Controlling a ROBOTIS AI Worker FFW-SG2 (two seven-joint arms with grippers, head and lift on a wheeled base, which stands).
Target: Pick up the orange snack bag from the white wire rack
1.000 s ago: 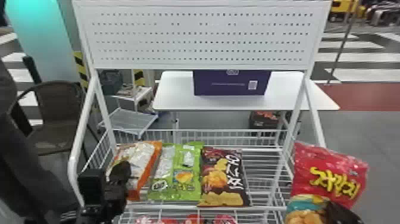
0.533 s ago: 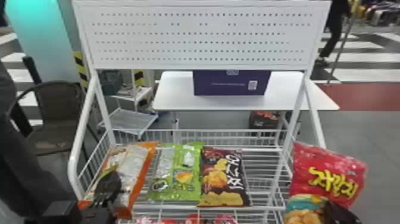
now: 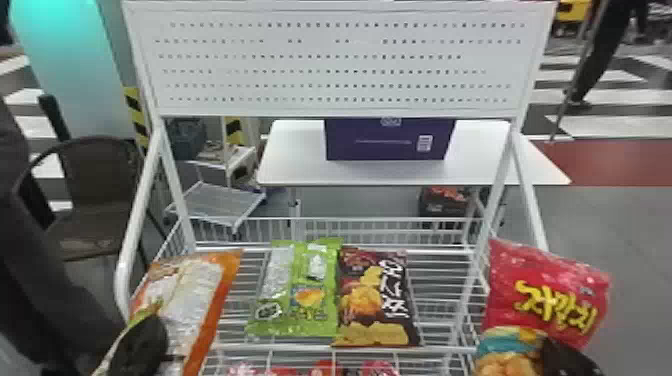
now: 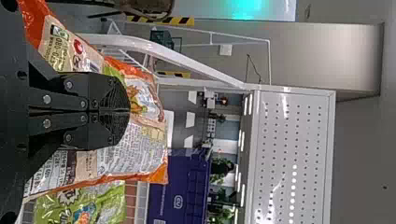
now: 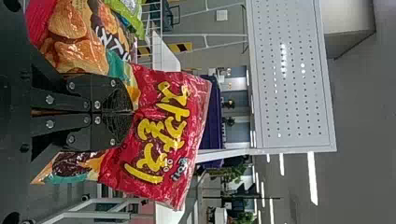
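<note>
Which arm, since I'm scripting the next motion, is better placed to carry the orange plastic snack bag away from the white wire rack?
Left, I'd judge: the left pincer is shut on the orange bag, while the right pincer grips a red plastic bag with yellow lettering.

the right gripper (image 3: pixel 567 357) has its two black fingers closed on a red snack bag (image 5: pixel 159 140) with yellow lettering. past it are a dark snack bag (image 5: pixel 109 35), a green snack bag (image 5: pixel 130 11) just beside that, a purple box (image 5: pixel 213 119) and a white panel (image 5: pixel 292 84) dotted with holes.
</note>
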